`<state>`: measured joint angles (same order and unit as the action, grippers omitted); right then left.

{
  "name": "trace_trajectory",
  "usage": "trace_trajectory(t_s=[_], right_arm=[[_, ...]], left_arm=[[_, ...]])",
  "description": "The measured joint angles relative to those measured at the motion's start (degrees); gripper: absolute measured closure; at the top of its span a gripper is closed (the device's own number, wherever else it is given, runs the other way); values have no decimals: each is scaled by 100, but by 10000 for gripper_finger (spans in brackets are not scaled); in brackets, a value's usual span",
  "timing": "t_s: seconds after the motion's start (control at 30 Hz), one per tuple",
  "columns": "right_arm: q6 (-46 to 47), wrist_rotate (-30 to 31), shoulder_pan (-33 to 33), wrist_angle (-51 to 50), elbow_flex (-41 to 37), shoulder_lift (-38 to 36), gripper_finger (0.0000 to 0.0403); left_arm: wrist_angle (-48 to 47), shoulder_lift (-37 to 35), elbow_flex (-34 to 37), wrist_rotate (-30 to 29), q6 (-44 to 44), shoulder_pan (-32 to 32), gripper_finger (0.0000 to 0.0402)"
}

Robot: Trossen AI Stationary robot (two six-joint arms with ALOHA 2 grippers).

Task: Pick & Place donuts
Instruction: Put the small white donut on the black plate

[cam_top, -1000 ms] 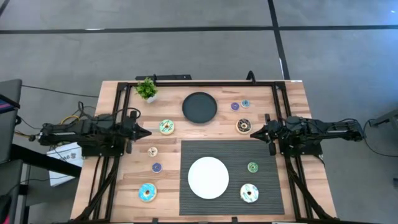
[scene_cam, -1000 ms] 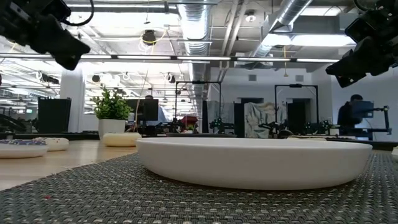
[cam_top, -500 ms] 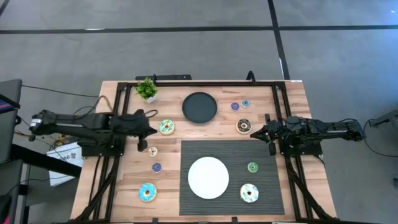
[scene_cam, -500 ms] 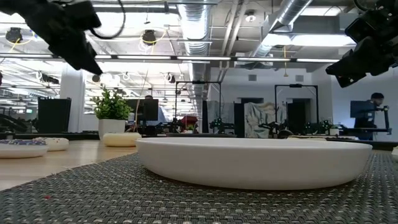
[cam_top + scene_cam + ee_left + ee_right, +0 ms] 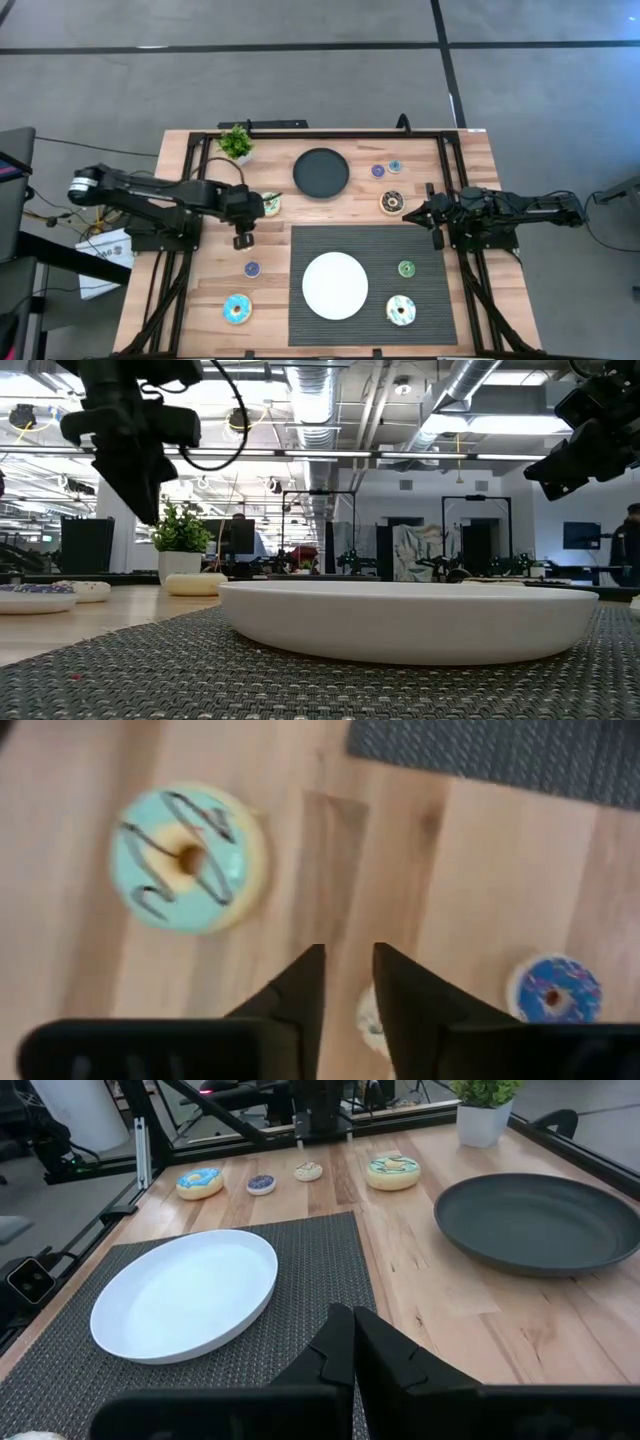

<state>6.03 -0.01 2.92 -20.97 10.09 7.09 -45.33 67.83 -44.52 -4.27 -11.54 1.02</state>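
My left gripper (image 5: 243, 240) (image 5: 348, 955) points down over the cream mini donut (image 5: 367, 1016), raised off the table (image 5: 150, 510), with its fingers a narrow gap apart. Nearby lie the white-green donut (image 5: 270, 203), a purple mini (image 5: 251, 269) and the blue donut (image 5: 237, 308) (image 5: 190, 858). My right gripper (image 5: 408, 213) (image 5: 352, 1325) waits shut and raised beside the brown donut (image 5: 392, 201). The green mini (image 5: 406, 268) and cream-pink donut (image 5: 400, 310) lie flat on the mat. Two minis (image 5: 385, 169) lie near the far edge.
A white plate (image 5: 335, 285) sits on the dark woven mat (image 5: 430, 245). A black plate (image 5: 321, 172) and a small potted plant (image 5: 236, 143) stand toward the far edge. Black frame rails (image 5: 190, 170) run along the table's sides.
My left arm has reached out from the table's left side toward the middle. Its gripper has tipped from level to pointing down and now covers the cream mini donut. No donut has moved.
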Motion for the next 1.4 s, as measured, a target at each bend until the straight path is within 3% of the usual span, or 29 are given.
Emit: trace_trajectory(t_s=[0.27,0.53,0.83,1.1,1.4], right_arm=[[-1,0,0,0,0,0,403],[0,1,0,0,2,0,403],[-1,0,0,9,2,0,403],[0,0,-2,4,2,2,403],[-1,0,0,2,2,2,403]], left_arm=[[-175,453,-27,411,-241,67,211],[-194,670,-25,-383,-497,553,147],[-354,732,-25,-618,-661,1150,155],[-375,732,-23,-693,-2164,1180,179],[-648,730,85,-622,-4501,968,185]])
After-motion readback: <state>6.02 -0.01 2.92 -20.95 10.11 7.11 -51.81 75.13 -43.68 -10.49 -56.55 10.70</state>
